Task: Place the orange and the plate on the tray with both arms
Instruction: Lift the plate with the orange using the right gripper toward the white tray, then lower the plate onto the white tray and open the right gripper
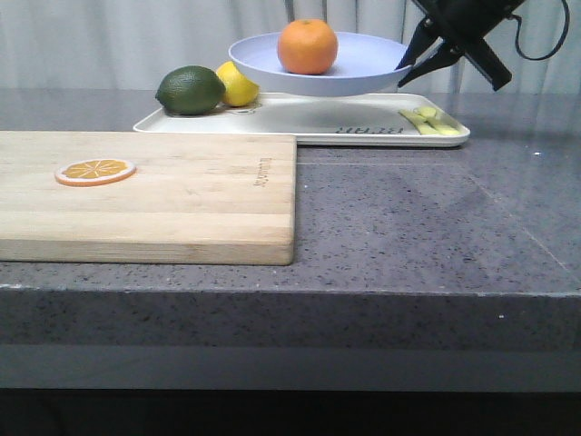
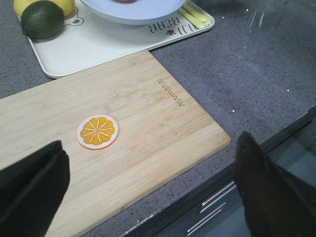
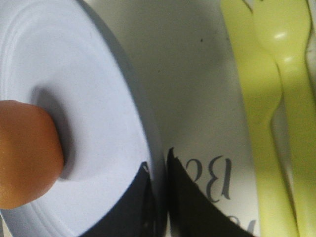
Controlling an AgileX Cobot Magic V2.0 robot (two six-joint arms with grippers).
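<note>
Front view: right gripper (image 1: 414,62) pinches the plate (image 1: 363,74) rim, orange (image 1: 308,46) aboard, just above the tray (image 1: 363,132); left gripper (image 2: 148,192) gapes, far off.

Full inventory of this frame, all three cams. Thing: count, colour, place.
orange: 1, bright orange, sitting in the plate
plate: 1, pale lavender-blue, held above the tray by its right rim
tray: 1, off-white with printed lettering, far side of the counter
avocado: 1, dark green, left end of tray
lemon: 1, yellow, on tray beside the avocado
utensils: 2 by the right wrist view, pale yellow, right end of tray
cutting board: 1, light wood, near left of counter
orange slice: 1, orange with white rim, on the board
counter: 1, speckled grey
right claw: 1, black, pinching the plate rim
left claw: 1, black, open, above the board's near end
</note>
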